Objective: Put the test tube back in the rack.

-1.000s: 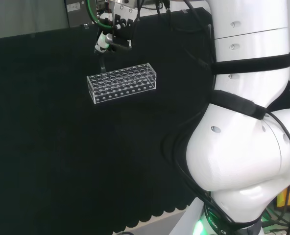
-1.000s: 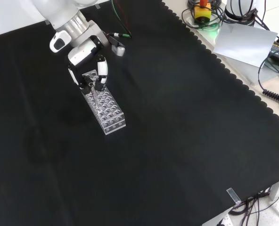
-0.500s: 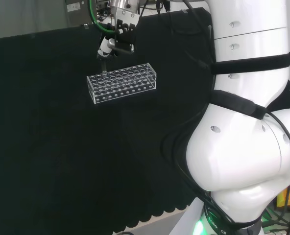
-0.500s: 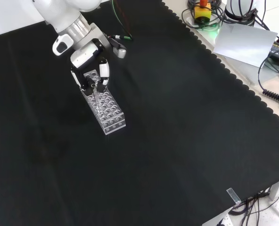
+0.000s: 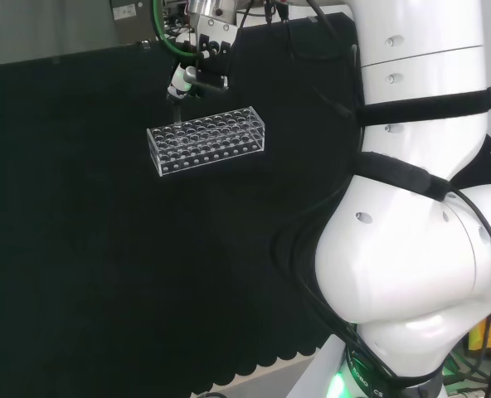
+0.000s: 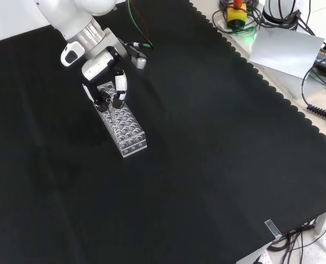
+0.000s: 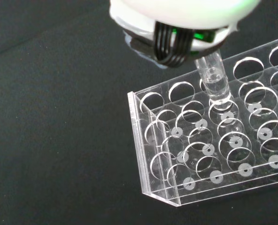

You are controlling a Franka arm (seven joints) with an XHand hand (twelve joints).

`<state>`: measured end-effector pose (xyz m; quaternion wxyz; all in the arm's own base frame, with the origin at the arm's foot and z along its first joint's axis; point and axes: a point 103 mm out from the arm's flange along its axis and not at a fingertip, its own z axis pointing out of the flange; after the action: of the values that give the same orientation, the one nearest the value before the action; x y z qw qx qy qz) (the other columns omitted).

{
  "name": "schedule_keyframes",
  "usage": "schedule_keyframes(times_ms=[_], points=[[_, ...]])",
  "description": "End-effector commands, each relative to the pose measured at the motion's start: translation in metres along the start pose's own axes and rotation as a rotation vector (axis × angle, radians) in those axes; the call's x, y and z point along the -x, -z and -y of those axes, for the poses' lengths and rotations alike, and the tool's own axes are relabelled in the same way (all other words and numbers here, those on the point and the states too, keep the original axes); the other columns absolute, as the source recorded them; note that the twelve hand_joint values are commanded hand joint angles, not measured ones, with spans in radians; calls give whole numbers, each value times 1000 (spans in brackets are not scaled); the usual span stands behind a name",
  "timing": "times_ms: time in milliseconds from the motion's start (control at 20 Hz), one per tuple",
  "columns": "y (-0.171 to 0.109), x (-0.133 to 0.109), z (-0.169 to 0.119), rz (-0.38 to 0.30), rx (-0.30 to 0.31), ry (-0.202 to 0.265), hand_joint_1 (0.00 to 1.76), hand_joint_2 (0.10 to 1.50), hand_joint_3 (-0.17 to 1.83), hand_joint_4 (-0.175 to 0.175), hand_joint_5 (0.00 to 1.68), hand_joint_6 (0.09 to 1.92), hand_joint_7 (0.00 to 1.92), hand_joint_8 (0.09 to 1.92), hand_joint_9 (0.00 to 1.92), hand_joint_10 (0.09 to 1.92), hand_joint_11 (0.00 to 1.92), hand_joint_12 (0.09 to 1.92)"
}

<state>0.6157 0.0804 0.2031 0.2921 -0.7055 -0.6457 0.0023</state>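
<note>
The clear test tube is hanging upright with its rounded tip just over a hole near one end of the clear rack, while the hand is pinching its upper end between curled fingers. The rack is standing alone on the black cloth, open cloth lying on every side of it.

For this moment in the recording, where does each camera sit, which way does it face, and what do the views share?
Head view: behind and above the arm's base, looking over white links at the rack and hand.
Front view: before the arm, looking down on the black cloth; the hand enters from the top.
Wrist view: at the wrist, looking past the palm at the test tube above the rack.
Shared: the clear rack.
</note>
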Motion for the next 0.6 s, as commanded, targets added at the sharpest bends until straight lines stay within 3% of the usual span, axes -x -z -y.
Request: schedule_keyframes(times_ms=[50,600], points=[[-5,1,-2,6,-6,0,1434,691,556,-175,1354,126,1327,774,1259,769,1140,886],[-23,-9,-10,-7,-32,22,1434,692,555,-175,1352,129,1327,773,1259,768,1141,886]])
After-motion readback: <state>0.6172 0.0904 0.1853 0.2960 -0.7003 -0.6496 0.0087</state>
